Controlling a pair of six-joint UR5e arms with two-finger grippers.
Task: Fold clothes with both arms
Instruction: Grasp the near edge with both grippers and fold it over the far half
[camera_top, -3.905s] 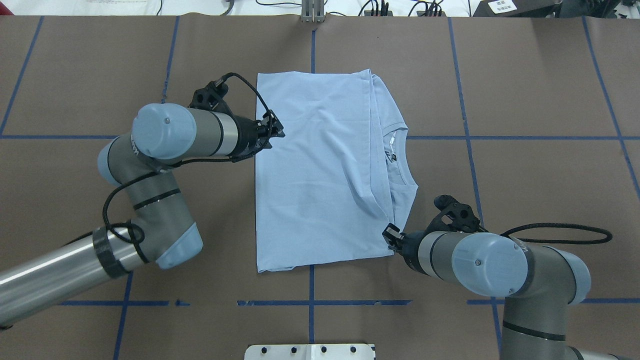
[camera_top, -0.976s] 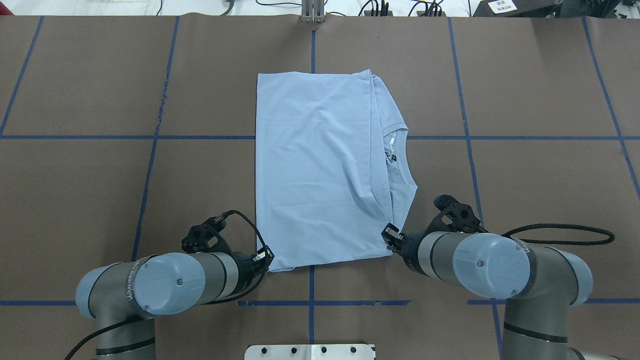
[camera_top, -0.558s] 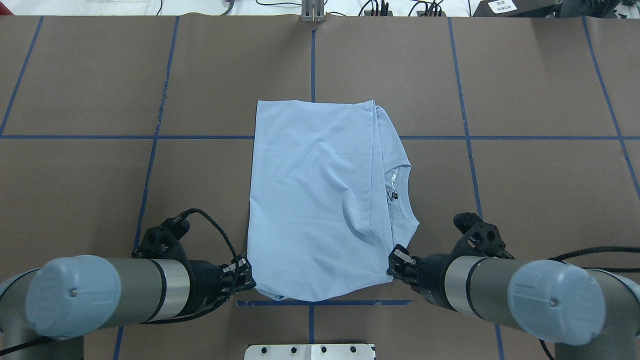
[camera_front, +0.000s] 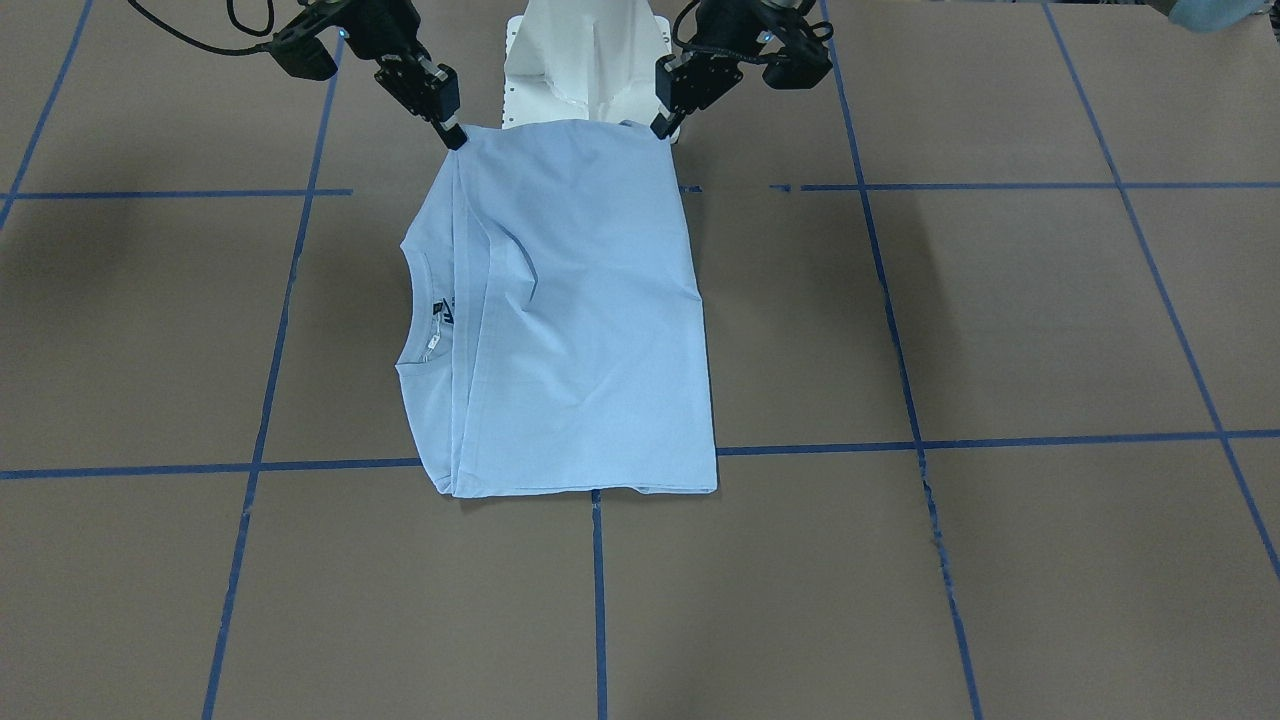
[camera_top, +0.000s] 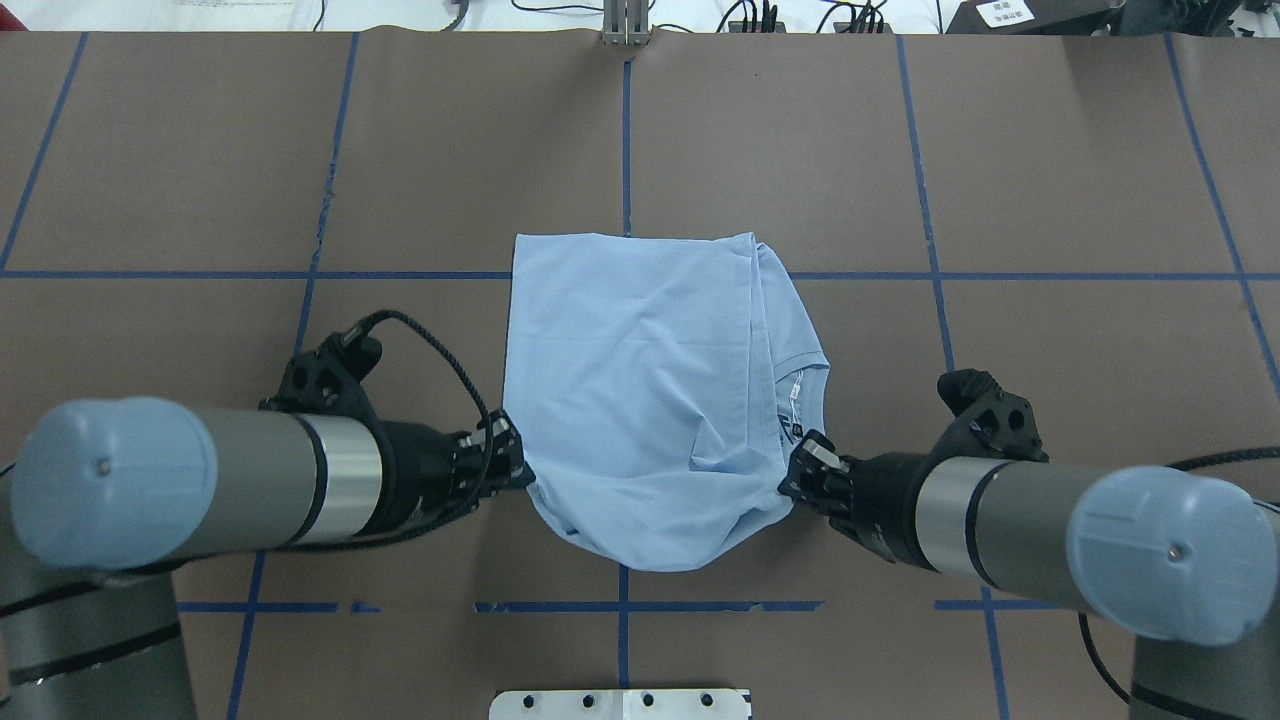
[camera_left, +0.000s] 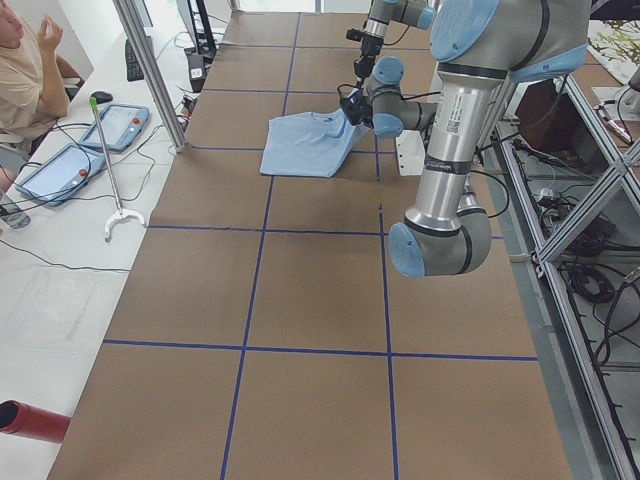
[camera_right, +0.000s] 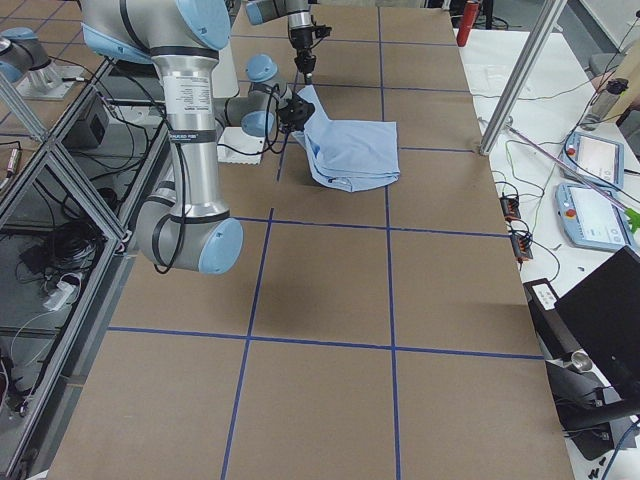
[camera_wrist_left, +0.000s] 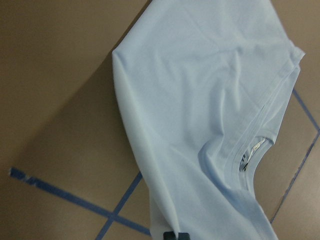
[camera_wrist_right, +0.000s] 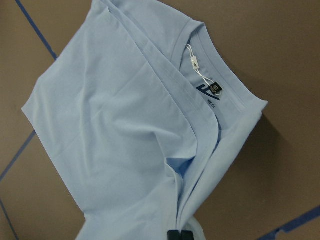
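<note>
T-shirt (camera_top: 640, 400), soft light blue, folded oblong, robot-side corners pinched in left jaws and right jaws, edge sagging

Your brown table (camera_top: 1050, 180) gridded with blue tape (camera_top: 625, 130), white base plate (camera_top: 620, 703) at its robot-side edge, your two tablets (camera_left: 125, 125) beyond the opposite edge.

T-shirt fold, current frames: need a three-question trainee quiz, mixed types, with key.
1. True or false: the left gripper and the right gripper each pinch a near corner of the T-shirt.
2. The collar lies nearer: A) the left gripper, B) the right gripper, C) midway between them.
3. Fill in: the T-shirt's near edge is lifted, and its far edge rests on the ____.
Key: 1 true; 2 B; 3 table.
</note>
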